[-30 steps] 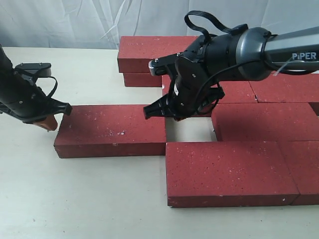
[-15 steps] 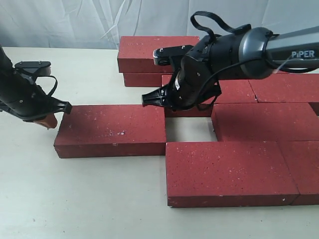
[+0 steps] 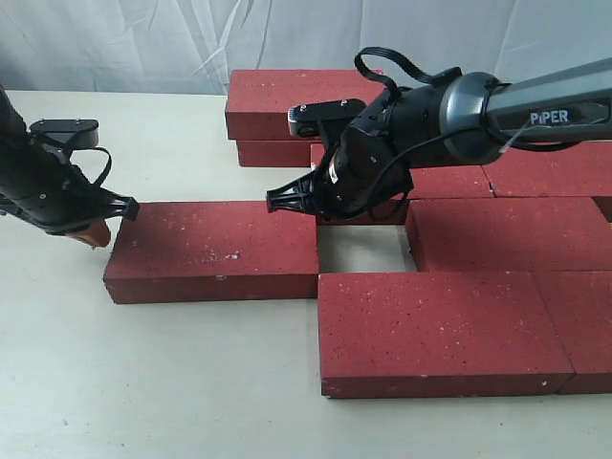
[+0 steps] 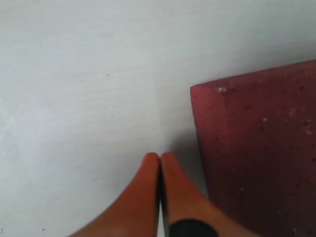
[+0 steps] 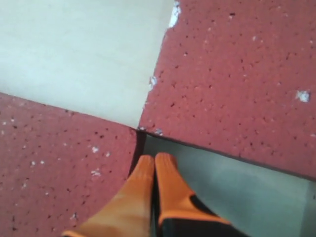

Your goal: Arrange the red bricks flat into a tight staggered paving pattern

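Exterior view: the loose brick [image 3: 212, 251] lies flat on the bench [image 3: 153, 382] with its long axis running left to right. A square gap [image 3: 363, 249] of bare bench separates its right end from the middle-row brick [image 3: 507, 234], and its near right corner meets, or nearly meets, the front brick [image 3: 440, 330].

The left claw [image 3: 94, 232] sits just beside the loose brick's left end, fingers pressed together, so the brick lies lengthwise away from it toward the gap. That makes the left arm the better placed one for a push along that axis, in my judgement.

In the right wrist view, the right claw [image 5: 154, 165] also has its fingers together. It points down at the corner of the gap by the loose brick's right end.

No view settles whether the left claw actually touches the brick's end face. In the exterior view the right claw's tips are hidden behind its own wrist. The rear stack [image 3: 301, 100] is partly covered by that arm, and the paved bricks at the right are cut off by the frame edge.
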You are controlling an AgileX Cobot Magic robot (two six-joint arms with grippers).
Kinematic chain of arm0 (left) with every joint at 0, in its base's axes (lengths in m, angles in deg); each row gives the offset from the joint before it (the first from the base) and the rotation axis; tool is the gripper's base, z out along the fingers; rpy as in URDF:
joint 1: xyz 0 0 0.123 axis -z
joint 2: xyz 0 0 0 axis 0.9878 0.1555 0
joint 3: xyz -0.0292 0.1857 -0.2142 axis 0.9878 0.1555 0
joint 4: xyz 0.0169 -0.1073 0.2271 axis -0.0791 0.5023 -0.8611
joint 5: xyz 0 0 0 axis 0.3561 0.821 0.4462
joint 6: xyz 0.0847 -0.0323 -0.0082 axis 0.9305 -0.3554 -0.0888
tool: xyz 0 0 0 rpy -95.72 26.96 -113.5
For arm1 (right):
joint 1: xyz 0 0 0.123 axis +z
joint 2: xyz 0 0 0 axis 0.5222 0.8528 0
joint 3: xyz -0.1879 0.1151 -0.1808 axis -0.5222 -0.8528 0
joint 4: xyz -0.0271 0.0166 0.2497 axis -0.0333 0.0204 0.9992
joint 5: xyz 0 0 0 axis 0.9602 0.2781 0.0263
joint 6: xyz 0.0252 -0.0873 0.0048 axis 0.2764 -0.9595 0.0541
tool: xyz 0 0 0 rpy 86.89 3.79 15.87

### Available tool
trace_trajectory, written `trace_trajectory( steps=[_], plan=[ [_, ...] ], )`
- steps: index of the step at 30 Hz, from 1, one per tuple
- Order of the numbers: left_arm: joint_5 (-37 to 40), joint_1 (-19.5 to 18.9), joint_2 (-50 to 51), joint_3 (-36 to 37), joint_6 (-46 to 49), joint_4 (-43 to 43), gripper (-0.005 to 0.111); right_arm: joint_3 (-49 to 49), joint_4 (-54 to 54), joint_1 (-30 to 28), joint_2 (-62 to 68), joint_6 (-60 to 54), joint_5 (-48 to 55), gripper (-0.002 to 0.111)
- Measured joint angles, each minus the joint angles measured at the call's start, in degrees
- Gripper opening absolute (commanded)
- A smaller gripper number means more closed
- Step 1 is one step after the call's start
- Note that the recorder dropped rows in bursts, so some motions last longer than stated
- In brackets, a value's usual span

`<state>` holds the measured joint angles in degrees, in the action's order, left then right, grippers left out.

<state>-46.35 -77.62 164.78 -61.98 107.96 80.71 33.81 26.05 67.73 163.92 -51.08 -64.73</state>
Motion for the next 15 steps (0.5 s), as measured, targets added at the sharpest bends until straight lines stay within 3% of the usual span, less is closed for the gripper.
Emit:
trace_trajectory(
  steps=[15],
  plan=[
    [0.0, 0.0, 0.36, 0.0, 0.17, 0.37, 0.0, 0.0, -7.12, 0.0, 1.68, 0.0, -3.08, 0.0]
  ],
)
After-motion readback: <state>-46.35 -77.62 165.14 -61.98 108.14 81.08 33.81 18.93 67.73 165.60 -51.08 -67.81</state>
